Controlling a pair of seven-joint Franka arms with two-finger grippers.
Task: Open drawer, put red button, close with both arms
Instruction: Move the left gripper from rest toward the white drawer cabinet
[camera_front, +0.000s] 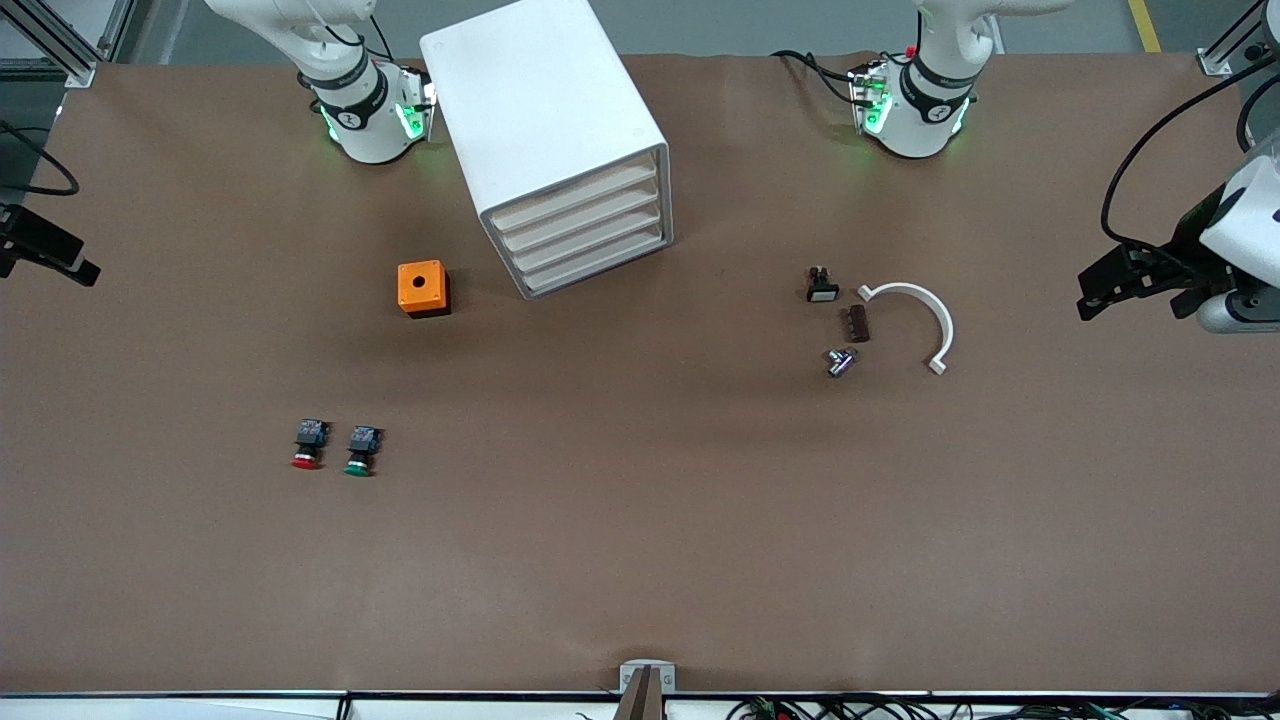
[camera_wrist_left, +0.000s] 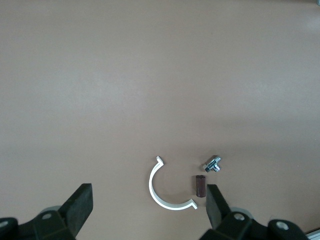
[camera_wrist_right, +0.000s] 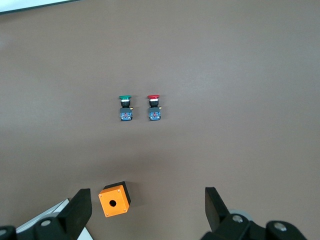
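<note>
Drawer (camera_front: 575, 193) at the top of the white cabinet (camera_front: 545, 120) sits flush and closed; the red button (camera_front: 308, 444) lies on the brown table (camera_front: 640, 520).

Red button rests just beside the green-capped button (camera_front: 361, 450), nearer the front camera than the orange box (camera_front: 422, 288), toward the right arm's end. Left gripper (camera_wrist_left: 150, 212) hangs with fingers spread wide, holding nothing, over the white curved clip (camera_wrist_left: 167, 189). Right gripper (camera_wrist_right: 147, 212) hangs equally spread and empty, over the table beside the orange box.

Left tool (camera_front: 1130, 290) raised at the table's left-arm end, fingers spread; right tool (camera_wrist_right: 147, 212) likewise spread, aloft.
</note>
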